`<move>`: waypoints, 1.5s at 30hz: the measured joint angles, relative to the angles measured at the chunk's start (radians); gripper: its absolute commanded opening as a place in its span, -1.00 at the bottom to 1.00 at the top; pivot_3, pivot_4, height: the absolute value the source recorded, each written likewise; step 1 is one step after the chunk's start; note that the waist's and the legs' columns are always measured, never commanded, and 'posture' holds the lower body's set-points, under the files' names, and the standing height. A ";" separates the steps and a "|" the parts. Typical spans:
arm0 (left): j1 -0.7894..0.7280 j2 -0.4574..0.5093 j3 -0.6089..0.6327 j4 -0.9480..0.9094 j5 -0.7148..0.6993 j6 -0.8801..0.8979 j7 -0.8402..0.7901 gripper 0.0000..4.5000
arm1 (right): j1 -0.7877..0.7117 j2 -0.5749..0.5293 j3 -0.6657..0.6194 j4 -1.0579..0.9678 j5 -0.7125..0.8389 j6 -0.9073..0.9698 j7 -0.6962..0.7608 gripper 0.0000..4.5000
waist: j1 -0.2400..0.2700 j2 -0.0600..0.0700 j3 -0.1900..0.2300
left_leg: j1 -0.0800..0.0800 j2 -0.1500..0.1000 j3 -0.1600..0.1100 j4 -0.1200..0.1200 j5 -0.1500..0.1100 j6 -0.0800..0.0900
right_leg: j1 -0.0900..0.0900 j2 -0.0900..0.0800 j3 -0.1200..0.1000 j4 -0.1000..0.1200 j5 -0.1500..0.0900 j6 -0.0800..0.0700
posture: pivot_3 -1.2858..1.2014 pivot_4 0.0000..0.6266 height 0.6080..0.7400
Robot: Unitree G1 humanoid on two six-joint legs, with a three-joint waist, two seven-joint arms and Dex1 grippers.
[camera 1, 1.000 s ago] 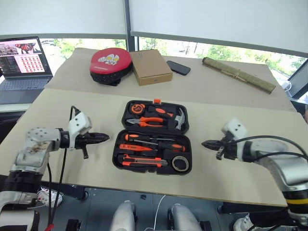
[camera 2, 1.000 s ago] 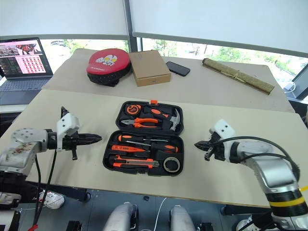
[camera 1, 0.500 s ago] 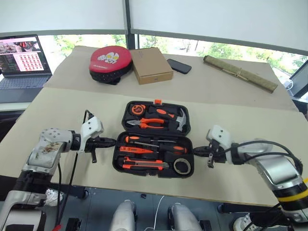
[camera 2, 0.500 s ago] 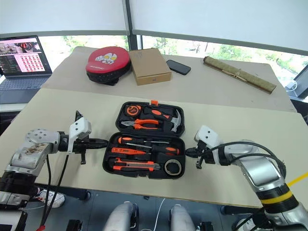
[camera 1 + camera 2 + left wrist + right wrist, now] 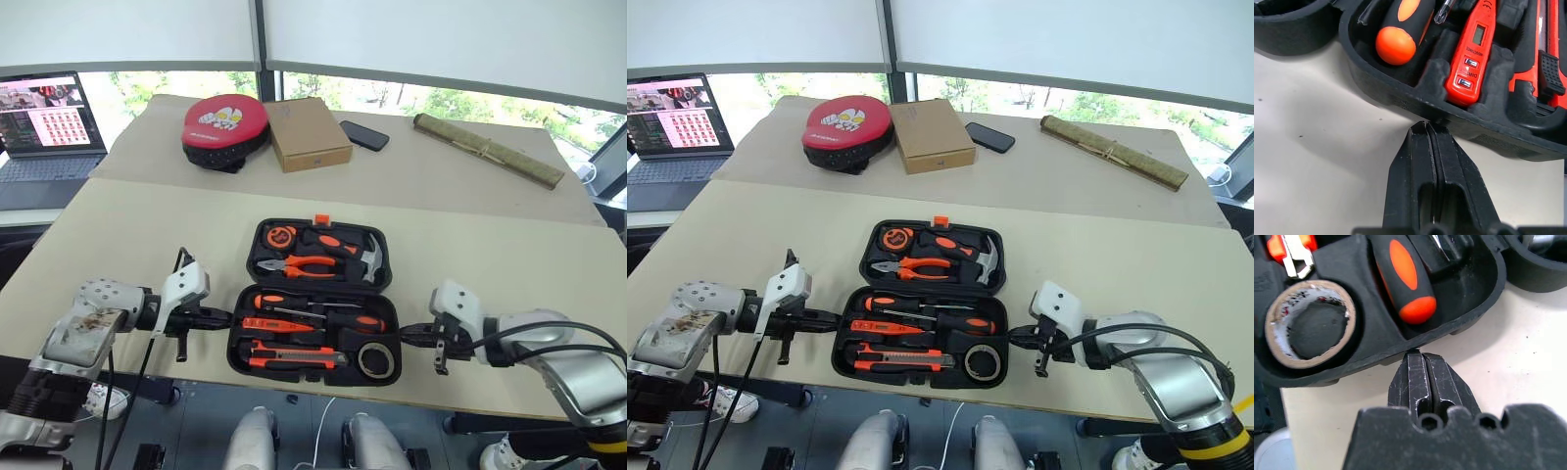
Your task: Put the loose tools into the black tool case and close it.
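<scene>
The black tool case (image 5: 241, 294) lies open on the table. In its near half sit two long screwdrivers (image 5: 323, 311), a small orange screwdriver (image 5: 1474, 54), a utility knife (image 5: 294, 357) and a grey tape roll (image 5: 1310, 323). Pliers, a hammer and a tape measure fill the far half. My left gripper (image 5: 227, 319) is shut, with its tip against the left wall of the near half (image 5: 1400, 98). My right gripper (image 5: 405, 335) is shut too, its tip against the right wall (image 5: 1469, 308). Neither holds anything.
At the back stand a red and black round pad (image 5: 223, 122), a cardboard box (image 5: 310, 134), a phone (image 5: 363, 135) and a rolled mat (image 5: 487, 150). A laptop (image 5: 44, 122) is at the far left. The case's front lies close to the table's near edge (image 5: 313, 392).
Both grippers came in from the sides to the case's near half. The case then slid toward me, nearer the table's front edge, with the two tips still at its walls.
</scene>
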 measured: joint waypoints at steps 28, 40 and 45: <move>-0.678 -0.302 0.075 0.678 -0.067 0.707 0.386 -0.56 | -0.587 0.299 -0.068 0.595 0.131 0.484 -0.304 -0.32 | -0.020 -0.001 0.000 | -0.003 -0.001 -0.003 0.007 0.000 0.000 | -0.001 0.001 0.000 0.007 0.000 0.000 | 0.03 -0.52 1.00; -0.626 -0.278 0.108 0.542 -0.081 0.737 0.385 -1.00 | -0.557 0.333 -0.102 0.529 0.134 0.482 -0.316 -1.00 | -0.023 -0.001 0.000 | -0.002 -0.001 -0.003 0.008 0.001 0.000 | 0.000 0.000 0.000 0.007 0.001 0.001 | 0.03 -0.52 1.00; -0.493 -0.304 0.179 0.358 -0.106 0.576 0.384 -1.00 | -0.497 0.343 -0.162 0.424 0.153 0.472 -0.355 -1.00 | -0.015 -0.001 0.000 | -0.004 -0.001 -0.003 0.008 0.001 0.000 | -0.001 -0.001 0.000 0.007 0.001 0.001 | 0.03 -0.52 1.00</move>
